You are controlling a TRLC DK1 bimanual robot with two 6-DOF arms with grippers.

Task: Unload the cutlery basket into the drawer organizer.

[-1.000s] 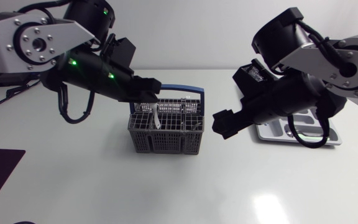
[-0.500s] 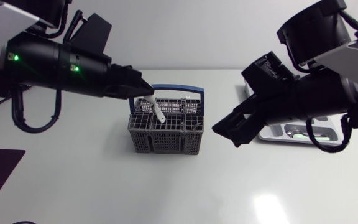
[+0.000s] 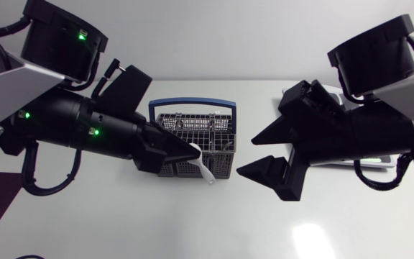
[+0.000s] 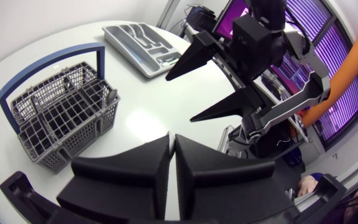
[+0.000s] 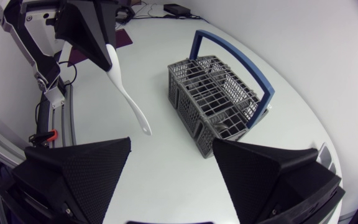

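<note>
Head view: left gripper (image 3: 192, 152) is clamping a white utensil (image 3: 205, 169), which is dangling just beside the basket (image 3: 221, 164). Right gripper (image 3: 246, 156) is gaping wide close by. Likely step: handover, calling for right fingers closing on the free end.
Left wrist view: utensil hidden; organizer (image 4: 138, 43) lying beyond the basket.
Right wrist view: utensil type unclear.

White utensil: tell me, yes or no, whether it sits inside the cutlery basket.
No, the white utensil hangs from the left gripper in the air, clear of the cutlery basket.
</note>
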